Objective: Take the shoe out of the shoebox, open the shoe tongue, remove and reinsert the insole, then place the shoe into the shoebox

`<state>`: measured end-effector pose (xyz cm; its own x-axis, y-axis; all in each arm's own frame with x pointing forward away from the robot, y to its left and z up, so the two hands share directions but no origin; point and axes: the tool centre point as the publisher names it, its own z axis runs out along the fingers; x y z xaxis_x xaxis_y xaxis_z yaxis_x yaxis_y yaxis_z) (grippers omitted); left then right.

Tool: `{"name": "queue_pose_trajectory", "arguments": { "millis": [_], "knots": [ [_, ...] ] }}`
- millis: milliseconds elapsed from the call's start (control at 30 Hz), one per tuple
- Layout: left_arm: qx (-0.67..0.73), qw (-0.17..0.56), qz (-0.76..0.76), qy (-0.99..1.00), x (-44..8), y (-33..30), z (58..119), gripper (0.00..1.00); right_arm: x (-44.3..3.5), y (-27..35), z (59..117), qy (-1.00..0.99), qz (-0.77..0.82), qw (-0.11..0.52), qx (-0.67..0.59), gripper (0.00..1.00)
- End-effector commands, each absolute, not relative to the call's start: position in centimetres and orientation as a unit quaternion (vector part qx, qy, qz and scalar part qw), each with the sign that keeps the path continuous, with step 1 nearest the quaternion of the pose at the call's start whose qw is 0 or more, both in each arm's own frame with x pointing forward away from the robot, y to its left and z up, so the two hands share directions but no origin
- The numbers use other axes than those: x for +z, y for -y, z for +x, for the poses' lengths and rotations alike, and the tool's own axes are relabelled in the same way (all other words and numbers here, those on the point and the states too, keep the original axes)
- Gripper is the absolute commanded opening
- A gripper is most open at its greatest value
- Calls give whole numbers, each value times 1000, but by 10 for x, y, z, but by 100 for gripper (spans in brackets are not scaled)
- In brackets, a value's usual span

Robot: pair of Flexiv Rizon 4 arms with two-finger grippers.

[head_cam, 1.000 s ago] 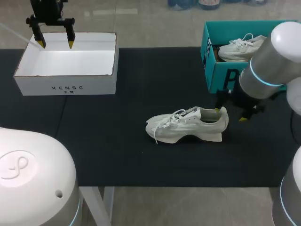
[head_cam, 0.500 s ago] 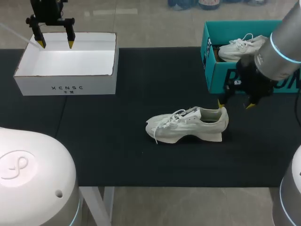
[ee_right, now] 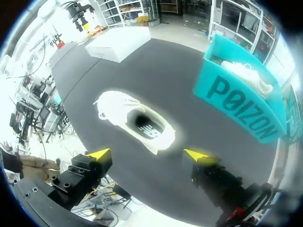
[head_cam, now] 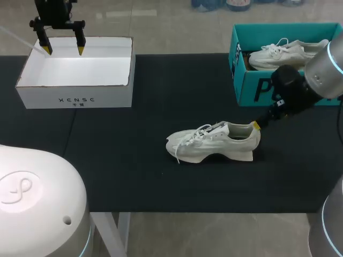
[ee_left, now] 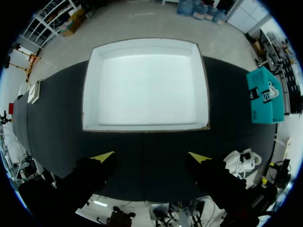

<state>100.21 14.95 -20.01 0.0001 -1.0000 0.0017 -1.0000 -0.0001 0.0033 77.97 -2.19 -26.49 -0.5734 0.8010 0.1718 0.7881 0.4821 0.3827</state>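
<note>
White cyan-ringed arm (head_cam: pixel 321 79), seemingly black wrist (head_cam: pixel 292 88)

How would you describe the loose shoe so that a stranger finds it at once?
Start at the black mat. Near its middle, in front of the teal box, a white shoe stands on its sole. The other shoe sits inside that box; this one is on bare mat.

A white rectangular cardboard box (head_cam: pixel 75 99) (ee_left: pixel 142 127) (ee_right: pixel 120 43), open-topped, stands upright at the table's far left, white interior showing. It rests on a black matte mat (head_cam: pixel 134 160) (ee_left: pixel 142 158) (ee_right: pixel 161 75) covering the tabletop.
</note>
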Motion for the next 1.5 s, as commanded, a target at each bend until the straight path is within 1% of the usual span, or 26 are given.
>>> {"name": "queue_pose_trajectory", "arguments": {
  "millis": [33, 200, 267, 433, 567, 633, 700, 1500],
  "knots": [
    [-1, 1, 707, 707, -200, -150, 1002, 100, -264, 26, 779, -873, 434, 19, 220, 100],
    [-1, 1, 707, 707, -200, -150, 1002, 100, -261, 33, 776, -917, 268, 35, 294, 100],
    [-1, 1, 707, 707, -200, -150, 1002, 100, -259, 35, 771, -925, 183, 57, 328, 100],
    [-1, 1, 707, 707, -200, -150, 1002, 100, -257, 43, 762, -917, 1, 70, 392, 100],
    [-1, 1, 707, 707, -200, -150, 1002, 100, -258, 50, 761, -897, -114, 79, 419, 100],
    [-1, 1, 707, 707, -200, -150, 1002, 100, -257, 49, 756, -892, -184, 86, 405, 100],
    [-1, 1, 707, 707, -200, -150, 1002, 100, -255, 45, 759, -908, -168, 76, 376, 100],
    [-1, 1, 707, 707, -200, -150, 1002, 100, -255, 45, 759, -908, -168, 76, 376, 100]
  ]
}}
